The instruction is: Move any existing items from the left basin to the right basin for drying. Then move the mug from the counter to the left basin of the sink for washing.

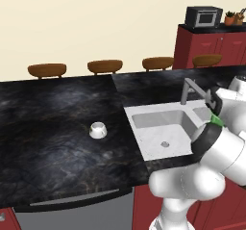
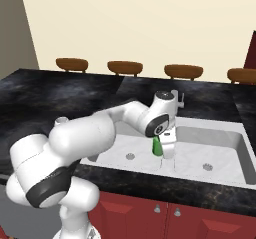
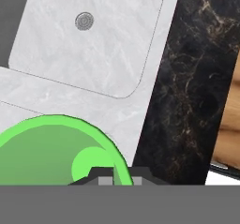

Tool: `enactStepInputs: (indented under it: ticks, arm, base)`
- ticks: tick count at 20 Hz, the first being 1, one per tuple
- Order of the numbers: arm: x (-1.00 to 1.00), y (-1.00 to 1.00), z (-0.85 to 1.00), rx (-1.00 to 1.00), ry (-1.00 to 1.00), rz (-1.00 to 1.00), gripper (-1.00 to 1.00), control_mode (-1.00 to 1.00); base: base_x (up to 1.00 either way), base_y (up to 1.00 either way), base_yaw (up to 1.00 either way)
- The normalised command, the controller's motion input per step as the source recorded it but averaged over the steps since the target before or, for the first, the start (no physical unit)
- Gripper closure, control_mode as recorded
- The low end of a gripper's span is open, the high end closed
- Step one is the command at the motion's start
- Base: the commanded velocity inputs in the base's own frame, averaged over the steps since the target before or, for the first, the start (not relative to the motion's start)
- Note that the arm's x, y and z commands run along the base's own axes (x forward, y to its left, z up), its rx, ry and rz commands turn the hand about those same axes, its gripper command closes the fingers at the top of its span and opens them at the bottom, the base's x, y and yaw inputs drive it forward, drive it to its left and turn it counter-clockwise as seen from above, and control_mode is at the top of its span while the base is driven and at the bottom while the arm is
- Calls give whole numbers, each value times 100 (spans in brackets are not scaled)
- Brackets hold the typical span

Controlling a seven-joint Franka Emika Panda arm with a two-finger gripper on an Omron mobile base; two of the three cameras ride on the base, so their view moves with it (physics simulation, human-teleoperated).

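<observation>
My gripper hangs over the sink, near the ridge between the two bowls, shut on the rim of the bright green cup. In the hand view the green cup looms at lower left, its rim caught between the dark fingertips. A sliver of the cup peeks past my forearm. The left basin lies pale with its round drain. The right basin lies beyond the ridge. The whitish mug stands on the black counter, left of the sink.
A grey faucet rises behind the sink. Wooden stools line the counter's far edge. Red cabinets with a microwave stand at the back right. My own arm crosses over the left basin.
</observation>
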Motion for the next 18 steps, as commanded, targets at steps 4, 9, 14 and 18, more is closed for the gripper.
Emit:
enactStepInputs:
  ticks: [4,9,14,18]
  arm:
    - [0,-38,-1,0,0,0,100,-100]
    - [0,-53,0,0,0,-2,100,-100]
    - [0,-44,0,0,0,-3,100,-100]
    - [2,-39,0,0,0,-3,100,-100]
  base:
    - [0,0,0]
    - [0,0,0]
    - [0,0,0]
    - [0,0,0]
